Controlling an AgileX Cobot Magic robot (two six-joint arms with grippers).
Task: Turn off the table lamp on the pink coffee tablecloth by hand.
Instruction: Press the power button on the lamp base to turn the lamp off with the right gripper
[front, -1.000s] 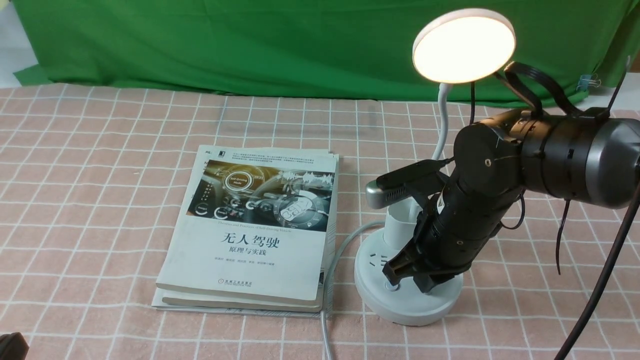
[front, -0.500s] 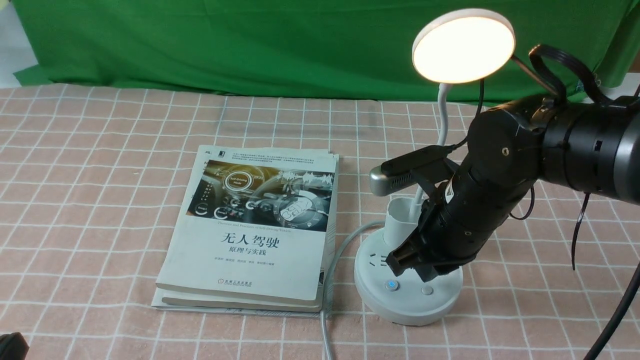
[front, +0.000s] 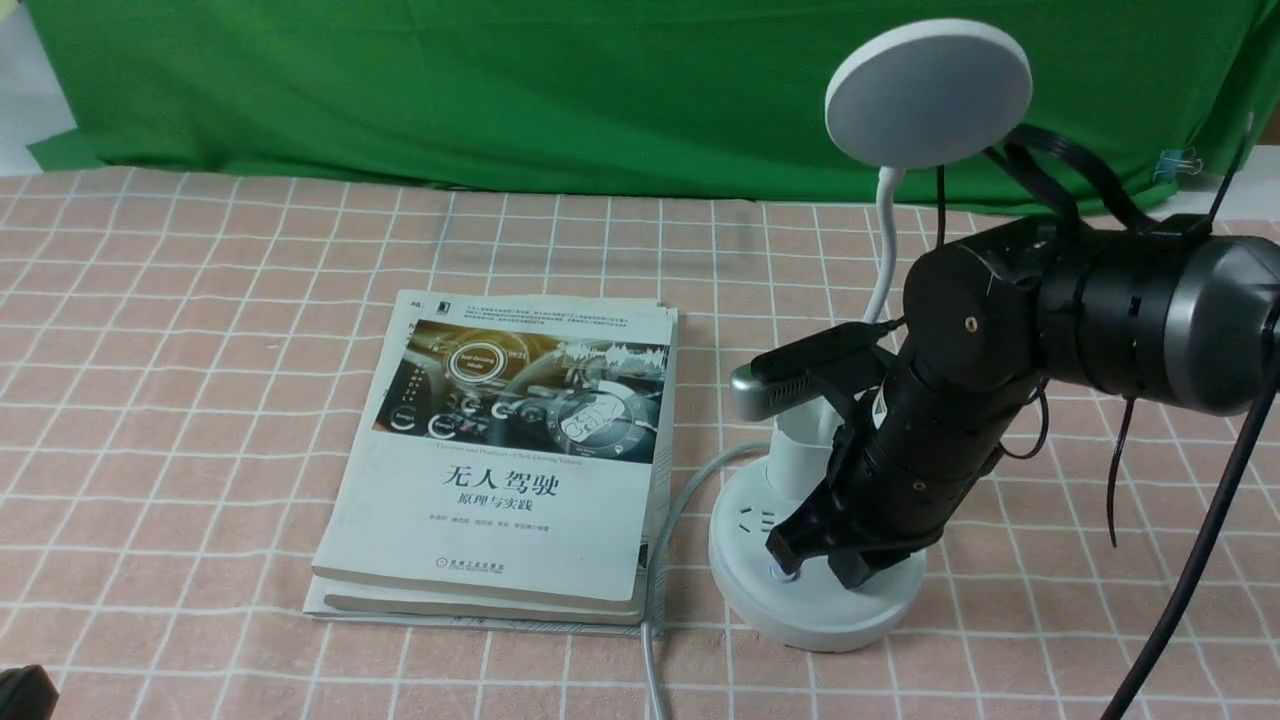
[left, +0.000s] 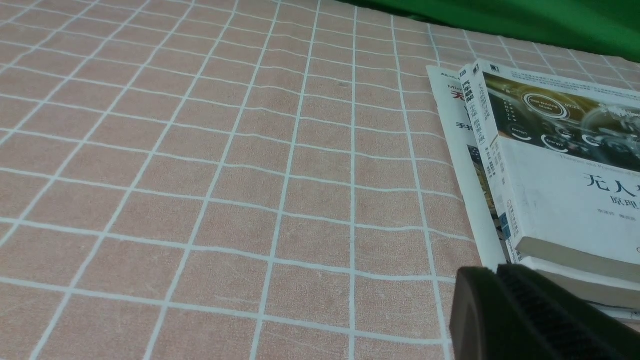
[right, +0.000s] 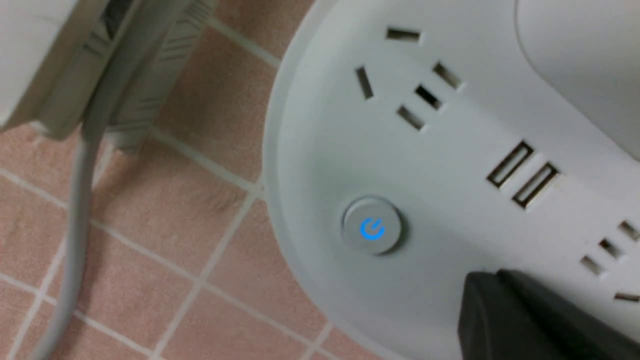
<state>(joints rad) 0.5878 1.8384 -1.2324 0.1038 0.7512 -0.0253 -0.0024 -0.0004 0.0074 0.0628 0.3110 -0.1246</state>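
Note:
The table lamp stands on the pink coffee tablecloth (front: 200, 350), and its round disc head (front: 928, 92) is dark and grey. The hand, my right gripper (front: 845, 570), is shut with its tip resting on the lamp's round base (front: 800, 615). In the right wrist view the shut tip (right: 492, 282) sits on the base just beside the blue-lit power button (right: 371, 230). Whatever lies beneath the tip is hidden. My left gripper (left: 492, 272) is shut and empty, well above the cloth at the front left corner.
Two stacked white books (front: 510, 450) lie left of the lamp. The lamp's grey cable (front: 670, 520) runs between books and base toward the front edge. A green cloth (front: 500, 80) hangs at the back. Black cables trail from my right arm.
The lamp head was glowing in both earlier frames and is now dark. My right gripper rose off the base half a second ago and has come back down onto it.

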